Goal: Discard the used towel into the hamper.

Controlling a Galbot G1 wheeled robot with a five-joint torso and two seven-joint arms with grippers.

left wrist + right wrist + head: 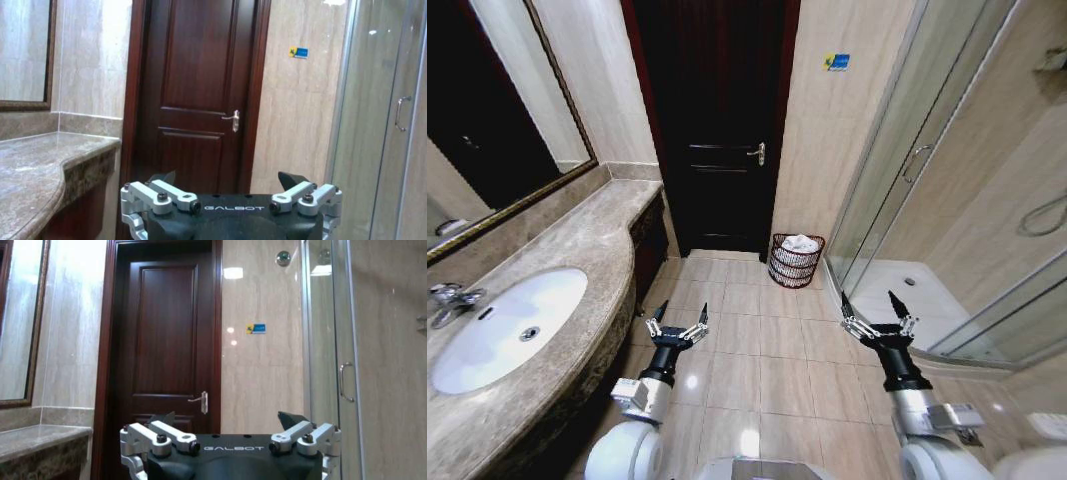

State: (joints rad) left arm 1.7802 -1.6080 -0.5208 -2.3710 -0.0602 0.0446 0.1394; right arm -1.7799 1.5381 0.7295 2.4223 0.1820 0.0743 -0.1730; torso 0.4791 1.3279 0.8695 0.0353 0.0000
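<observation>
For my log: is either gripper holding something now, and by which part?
Nothing is held. The left gripper and right gripper are open and empty; the towel lies in the hamper.

Bathroom, likely hotel or home. Landmark: dark wood door with a lever handle, set in a beige tiled wall. Left of the door, a marble counter runs along the wall, holding an oval white sink and a chrome tap. A framed mirror hangs above the counter. Right of the door, a glass shower enclosure with a curved white tray and a bar handle. A small blue sticker on the wall between door and shower. Hamper on the tiled floor just right of the door, white towel inside.
</observation>
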